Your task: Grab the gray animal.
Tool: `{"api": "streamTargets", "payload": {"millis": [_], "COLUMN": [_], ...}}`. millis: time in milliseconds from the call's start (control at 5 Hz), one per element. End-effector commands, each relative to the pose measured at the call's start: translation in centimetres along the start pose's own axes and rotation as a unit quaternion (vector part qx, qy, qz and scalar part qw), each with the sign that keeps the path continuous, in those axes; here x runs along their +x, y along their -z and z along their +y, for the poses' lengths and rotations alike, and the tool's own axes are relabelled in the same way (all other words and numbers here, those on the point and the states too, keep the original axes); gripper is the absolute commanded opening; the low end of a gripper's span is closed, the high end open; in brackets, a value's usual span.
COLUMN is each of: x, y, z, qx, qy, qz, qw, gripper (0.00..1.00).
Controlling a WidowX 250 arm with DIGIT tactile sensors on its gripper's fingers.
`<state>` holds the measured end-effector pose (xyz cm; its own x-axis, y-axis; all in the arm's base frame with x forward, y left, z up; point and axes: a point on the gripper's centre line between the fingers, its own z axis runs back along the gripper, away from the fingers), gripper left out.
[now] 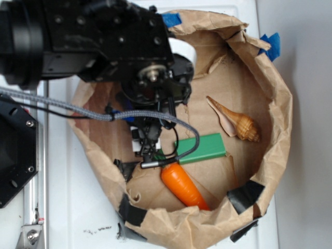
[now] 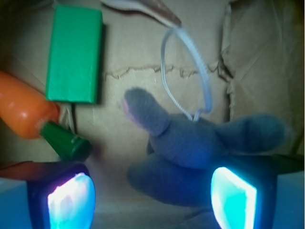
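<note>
Seen from the wrist: gray animal (image 2: 190,148) low in the frame, right of centre, lying on brown paper (image 2: 143,57); trunk reaching up toward 10 o'clock, pink at its tip; thin white loop (image 2: 190,62) rising from its back toward 12 o'clock. Gripper (image 2: 152,195) down over it, fingers spread wide; left pad (image 2: 71,200) at 7 o'clock clear of the toy, right pad (image 2: 233,198) at 5 o'clock overlapping the toy's flank, though contact cannot be told; nothing pinched. Green block (image 2: 75,53) at 11 o'clock, well apart from the toy; carrot (image 2: 24,112) at 9 o'clock, its green stem (image 2: 64,140) pointing toward the left pad; pale shell tip (image 2: 143,7) at 12 o'clock, just beside the top of the loop.

Seen from outside: arm (image 1: 104,41) reaching from 11 o'clock into a crumpled paper bowl (image 1: 275,119) patched with black tape (image 1: 244,194) and blue tape (image 1: 271,45); toy hidden under the arm; gripper body (image 1: 148,140) near centre, fingertips not visible; block (image 1: 205,148) beside it at 3 o'clock; carrot (image 1: 184,187) at 6 o'clock; shell (image 1: 236,122) at 3 o'clock, well apart; gray braided cable (image 1: 62,106) running in from 9 o'clock.
</note>
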<state>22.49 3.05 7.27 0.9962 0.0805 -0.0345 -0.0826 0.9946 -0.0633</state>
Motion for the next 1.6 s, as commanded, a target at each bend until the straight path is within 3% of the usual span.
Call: {"api": "streamTargets", "payload": {"millis": [0, 200, 600, 800, 1400], "x": [2.0, 1.7, 3.8, 3.4, 3.1], "y": [-0.5, 0.2, 2.3, 2.1, 0.3], "z": [2.8, 3.2, 3.8, 3.4, 3.1], "qx": [0.016, 0.017, 0.009, 0.011, -0.014], "qy": [0.02, 0.009, 0.003, 0.0, -0.009], "qz": [-0.04, -0.04, -0.023, -0.033, -0.042], "qw": [0.999, 0.999, 1.0, 0.999, 0.999], "gripper": [1.0, 1.0, 1.0, 0.0, 0.0]}}
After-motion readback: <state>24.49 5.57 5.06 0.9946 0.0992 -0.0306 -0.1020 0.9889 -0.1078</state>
